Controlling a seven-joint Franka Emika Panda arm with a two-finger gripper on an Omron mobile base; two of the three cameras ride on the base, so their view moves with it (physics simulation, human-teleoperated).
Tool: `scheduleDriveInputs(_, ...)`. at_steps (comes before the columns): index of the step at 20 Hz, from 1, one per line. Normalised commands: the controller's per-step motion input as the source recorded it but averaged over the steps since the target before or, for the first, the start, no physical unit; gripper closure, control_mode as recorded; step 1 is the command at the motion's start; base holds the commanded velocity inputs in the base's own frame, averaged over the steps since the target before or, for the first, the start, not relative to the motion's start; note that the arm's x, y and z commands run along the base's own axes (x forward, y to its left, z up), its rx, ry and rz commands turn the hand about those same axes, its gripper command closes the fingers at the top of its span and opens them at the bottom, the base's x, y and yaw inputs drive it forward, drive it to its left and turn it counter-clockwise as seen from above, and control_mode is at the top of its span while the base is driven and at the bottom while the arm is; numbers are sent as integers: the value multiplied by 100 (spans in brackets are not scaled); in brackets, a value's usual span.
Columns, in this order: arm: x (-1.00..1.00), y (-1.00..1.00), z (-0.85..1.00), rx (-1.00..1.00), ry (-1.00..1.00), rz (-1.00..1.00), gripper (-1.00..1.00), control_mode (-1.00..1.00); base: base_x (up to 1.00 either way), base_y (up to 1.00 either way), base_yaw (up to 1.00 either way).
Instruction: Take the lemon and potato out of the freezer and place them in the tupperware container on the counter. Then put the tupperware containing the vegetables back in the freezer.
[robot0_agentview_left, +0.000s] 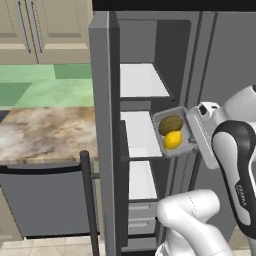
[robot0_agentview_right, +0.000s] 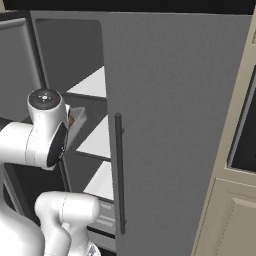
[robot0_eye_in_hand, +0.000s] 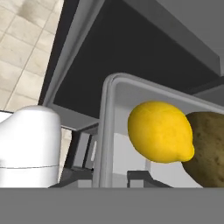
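The grey tupperware container (robot0_agentview_left: 182, 114) hangs upright in front of the open freezer (robot0_agentview_left: 142, 80), level with the middle white shelf (robot0_agentview_left: 137, 132). Inside it the dark olive-brown potato (robot0_agentview_left: 170, 125) lies beside the yellow lemon (robot0_agentview_left: 173, 140), and the two touch. My gripper (robot0_agentview_left: 191, 126) is shut on the container's right rim. In the hand view the lemon (robot0_eye_in_hand: 159, 131) and potato (robot0_eye_in_hand: 210, 148) sit close against the container's wall (robot0_eye_in_hand: 107, 131). From the right base view a corner of the container (robot0_agentview_right: 78, 119) peeks out behind my arm.
The freezer's door (robot0_agentview_left: 102, 125) stands open to the left, its dark bar handle (robot0_agentview_left: 87, 200) low down. Beyond it lies the marbled counter (robot0_agentview_left: 50, 132). Another grey door (robot0_agentview_right: 175, 125) with a handle (robot0_agentview_right: 119, 175) stands on the right. Drawers (robot0_agentview_left: 140, 215) sit at the freezer's bottom.
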Motion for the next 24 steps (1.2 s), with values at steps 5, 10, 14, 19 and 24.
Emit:
scheduleDriveInputs(5,29,0,23,0,-14,3,100,-100,0,0,0)
scheduleDriveInputs(10,46,8,24,0,-11,-3,100,-100,0,0,0)
scheduleDriveInputs(14,51,2,21,0,-5,-6,100,-100,0,0,0)
scheduleDriveInputs(19,47,0,38,2,7,-6,100,-100,0,0,0)
scheduleDriveInputs(24,56,0,31,2,7,-2,100,-100,0,0,0)
